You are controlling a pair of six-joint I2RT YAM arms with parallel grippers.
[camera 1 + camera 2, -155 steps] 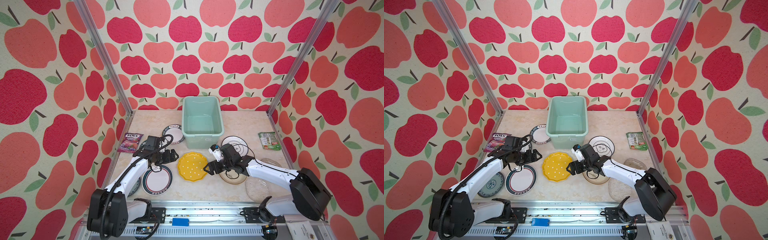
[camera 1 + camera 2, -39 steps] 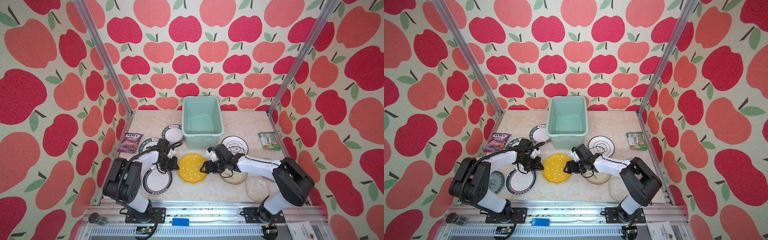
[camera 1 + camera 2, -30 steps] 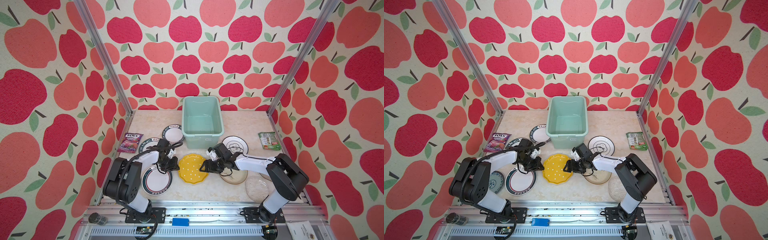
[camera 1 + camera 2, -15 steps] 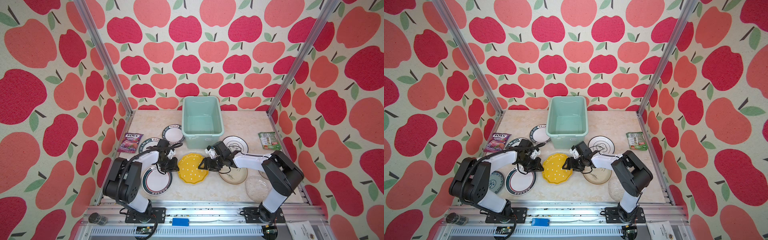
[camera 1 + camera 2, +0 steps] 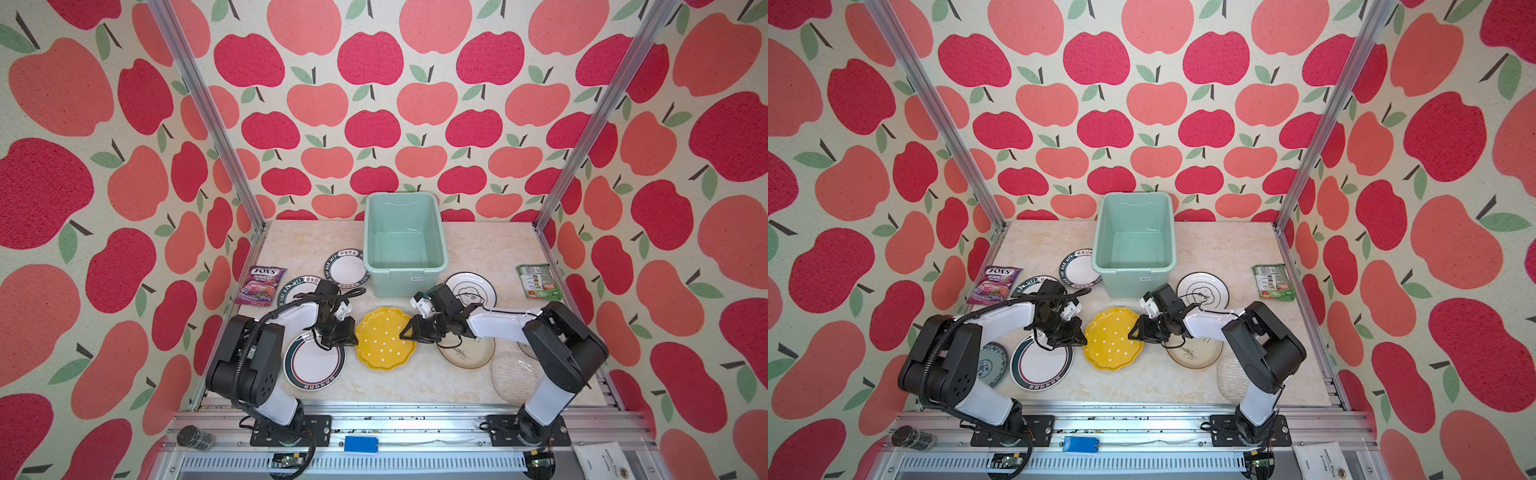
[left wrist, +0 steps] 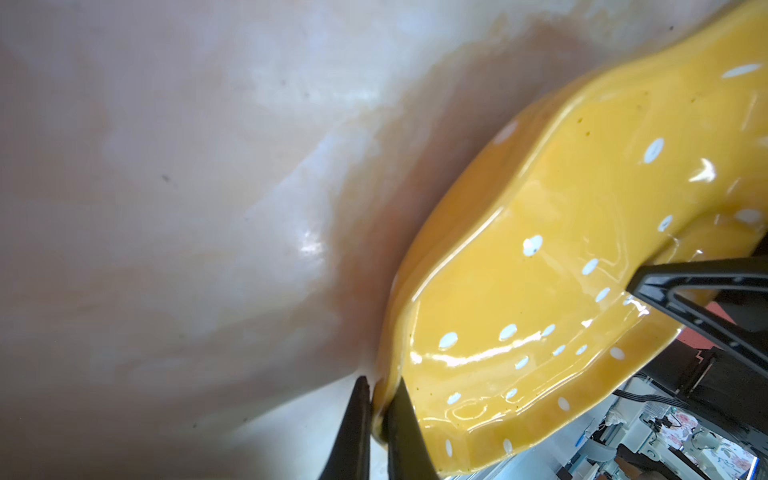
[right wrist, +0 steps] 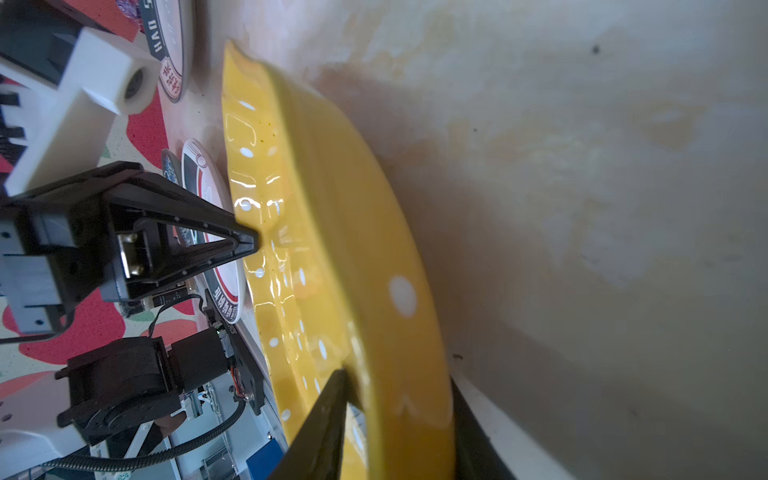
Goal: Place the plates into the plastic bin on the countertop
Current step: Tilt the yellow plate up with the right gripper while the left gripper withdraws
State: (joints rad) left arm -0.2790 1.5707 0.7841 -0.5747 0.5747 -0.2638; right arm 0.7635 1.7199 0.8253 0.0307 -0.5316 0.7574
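I find the yellow scalloped plate [image 5: 384,338] mid-countertop [image 5: 482,245], just before the empty plastic bin [image 5: 405,269]. The left gripper [image 6: 382,382] is pinched onto one rim. The right gripper [image 7: 399,378] straddles the opposite rim; it is closing but has not clamped yet. The plate looks glazed, rigid, breakable and probably slippery, so I judge the thin rim a marginal hold and opposed grips advisable.

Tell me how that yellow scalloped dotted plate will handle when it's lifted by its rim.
The yellow scalloped dotted plate looks rigid ceramic, so it should lift without flexing. Its glossy glaze is probably slippery under jaws pinching only the rim. Likely brittle: a drop onto the marble-patterned countertop could chip it.
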